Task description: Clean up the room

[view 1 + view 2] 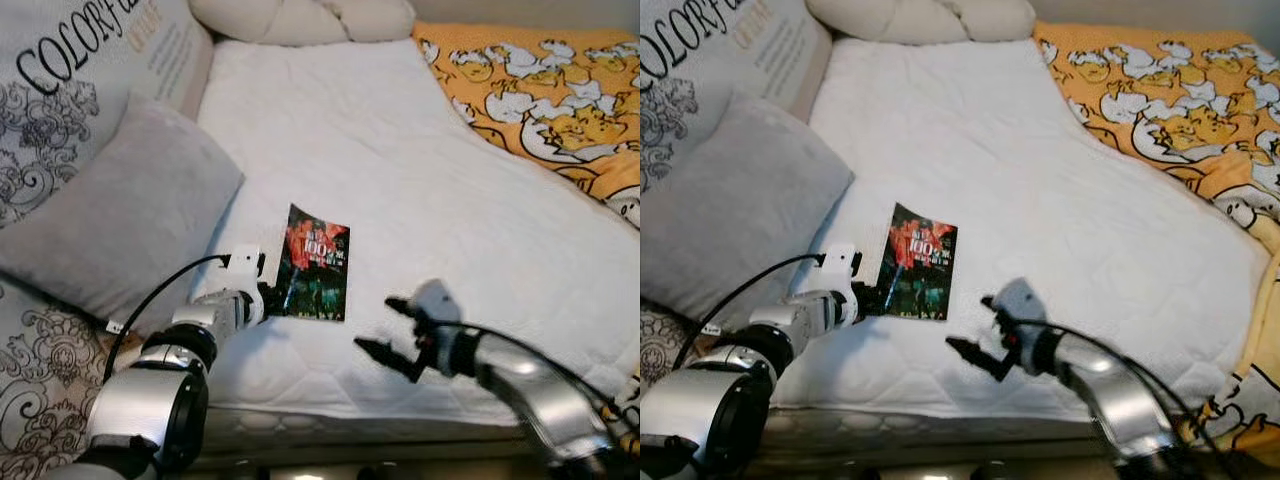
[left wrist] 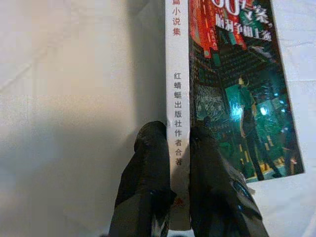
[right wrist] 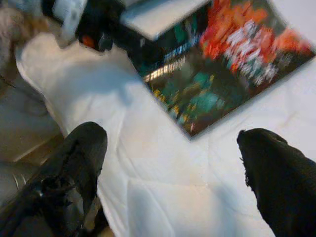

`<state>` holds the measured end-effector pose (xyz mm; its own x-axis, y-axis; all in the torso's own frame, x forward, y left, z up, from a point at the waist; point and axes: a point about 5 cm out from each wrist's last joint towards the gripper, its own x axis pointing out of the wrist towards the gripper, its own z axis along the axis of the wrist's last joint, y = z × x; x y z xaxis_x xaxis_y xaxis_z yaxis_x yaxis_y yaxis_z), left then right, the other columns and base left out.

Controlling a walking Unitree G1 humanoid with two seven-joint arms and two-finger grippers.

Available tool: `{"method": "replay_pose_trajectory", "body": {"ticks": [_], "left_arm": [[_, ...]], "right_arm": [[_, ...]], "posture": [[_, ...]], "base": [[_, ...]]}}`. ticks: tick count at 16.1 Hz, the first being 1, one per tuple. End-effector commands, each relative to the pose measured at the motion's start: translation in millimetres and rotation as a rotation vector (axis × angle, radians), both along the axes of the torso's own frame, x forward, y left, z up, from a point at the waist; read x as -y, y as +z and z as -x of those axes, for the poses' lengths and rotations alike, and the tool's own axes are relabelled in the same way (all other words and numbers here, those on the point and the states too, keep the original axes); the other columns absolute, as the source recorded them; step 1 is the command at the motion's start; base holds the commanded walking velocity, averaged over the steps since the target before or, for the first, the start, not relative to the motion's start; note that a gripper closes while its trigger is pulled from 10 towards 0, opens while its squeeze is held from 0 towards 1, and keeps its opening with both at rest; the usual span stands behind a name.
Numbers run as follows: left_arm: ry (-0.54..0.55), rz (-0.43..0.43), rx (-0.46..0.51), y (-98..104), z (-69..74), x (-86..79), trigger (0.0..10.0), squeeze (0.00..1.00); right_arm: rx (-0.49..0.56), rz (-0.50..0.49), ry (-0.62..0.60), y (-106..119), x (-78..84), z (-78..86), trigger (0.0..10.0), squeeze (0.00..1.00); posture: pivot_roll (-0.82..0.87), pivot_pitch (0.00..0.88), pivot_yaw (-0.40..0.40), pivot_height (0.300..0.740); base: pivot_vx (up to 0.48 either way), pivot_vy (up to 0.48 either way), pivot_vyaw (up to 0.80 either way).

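A paperback book (image 1: 318, 264) with a dark red and teal cover lies near the front edge of the white mattress (image 1: 400, 170). My left gripper (image 1: 272, 295) is at the book's near left corner, shut on its white spine (image 2: 177, 123), one finger (image 2: 145, 182) on each side. The book's spine edge is lifted slightly off the mattress. My right gripper (image 1: 382, 325) hovers open just right of the book, its two fingers (image 3: 74, 163) spread wide, nothing between them; the book's near corner (image 3: 212, 94) lies ahead of it.
A grey pillow (image 1: 130, 215) lies left of the book, with a printed cushion (image 1: 80, 70) behind it. A cream pillow (image 1: 300, 18) sits at the bed's head. An orange duck-print blanket (image 1: 550, 90) covers the far right. The mattress's front edge (image 1: 350, 405) is just below my grippers.
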<state>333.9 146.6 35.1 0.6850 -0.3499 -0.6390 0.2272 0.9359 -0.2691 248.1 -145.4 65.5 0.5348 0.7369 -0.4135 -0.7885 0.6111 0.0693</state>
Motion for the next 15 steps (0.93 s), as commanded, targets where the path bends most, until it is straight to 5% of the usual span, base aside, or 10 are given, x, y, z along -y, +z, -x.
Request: {"method": "replay_pose_trajectory", "body": {"ticks": [1, 6, 10, 11, 12, 15], "left_arm": [[0.036, -0.028, -0.019, -0.4, -0.2, -6.4, 10.0, 0.0], [0.087, -0.031, -0.043, -4.5, 3.2, -15.2, 10.0, 0.0], [0.123, -0.034, -0.035, -1.7, 1.4, -23.6, 10.0, 0.0], [0.126, -0.044, -0.038, -2.3, 2.2, -26.8, 10.0, 0.0], [0.129, -0.049, -0.04, -2.7, 2.8, -28.7, 10.0, 0.0], [0.153, -0.061, -0.039, -1.7, 2.3, -34.3, 10.0, 0.0]], "right_arm": [[0.027, 0.011, 0.015, 1.1, -3.7, -4.0, 10.0, 0.0], [0.115, -0.028, 0.008, 10.1, -34.6, -29.2, 10.0, 0.0], [0.198, 0.069, -0.142, 6.3, -55.3, -59.9, 10.0, 0.0], [0.232, 0.022, -0.155, 20.2, 10.9, -26.6, 10.0, 0.0], [0.258, 0.025, -0.127, 32.7, 34.6, -7.0, 10.0, 0.0], [0.279, 0.077, -0.195, 28.6, 36.1, -24.3, 10.0, 0.0]], "posture": [[-0.2, 0.071, -0.019, 0.74], [-0.18, 0.047, -0.032, 0.74], [-0.16, 0.032, -0.03, 0.74], [-0.15, 0.028, -0.026, 0.74], [-0.15, 0.027, -0.025, 0.74], [-0.14, 0.03, -0.011, 0.74]], "base": [[0.0, 0.0, 0.0], [0.0, 0.0, 0.0], [0.0, 0.0, 0.0], [0.0, 0.0, 0.0], [0.0, 0.0, 0.0], [0.0, 0.0, 0.0]]}}
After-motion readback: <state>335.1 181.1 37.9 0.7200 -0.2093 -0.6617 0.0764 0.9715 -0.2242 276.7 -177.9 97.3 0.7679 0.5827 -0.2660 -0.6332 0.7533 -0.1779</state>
